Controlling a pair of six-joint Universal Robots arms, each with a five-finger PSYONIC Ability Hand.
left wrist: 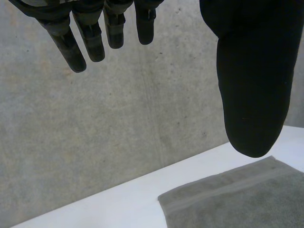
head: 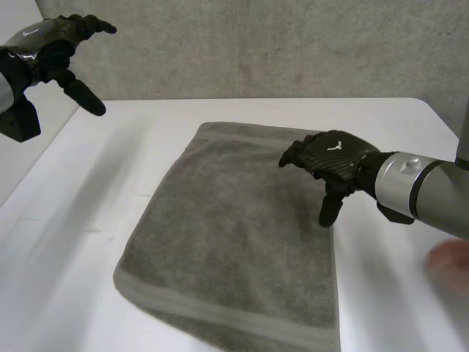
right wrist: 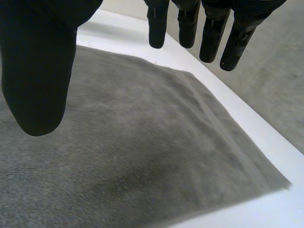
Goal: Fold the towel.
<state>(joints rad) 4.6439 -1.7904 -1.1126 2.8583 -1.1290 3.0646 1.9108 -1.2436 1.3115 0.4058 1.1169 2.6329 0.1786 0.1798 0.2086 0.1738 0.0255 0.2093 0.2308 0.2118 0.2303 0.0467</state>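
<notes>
A grey towel [head: 234,235] lies spread out on the white table [head: 110,169], with a woven band along its near and far edges. My right hand [head: 333,158] hovers over the towel's right edge, open, fingers relaxed and thumb pointing down, holding nothing. In the right wrist view the towel [right wrist: 133,152] spreads under the thumb and fingers [right wrist: 209,38], apart from them. My left hand [head: 62,48] is raised high at the table's far left, open and empty. In the left wrist view its straight fingers [left wrist: 90,38] hang before the wall, and a towel corner [left wrist: 237,199] lies far below.
A grey concrete wall [head: 278,44] runs behind the table. The table's right edge [head: 440,117] lies beyond the towel. A blurred pinkish shape [head: 451,264], perhaps a person's hand, sits at the near right.
</notes>
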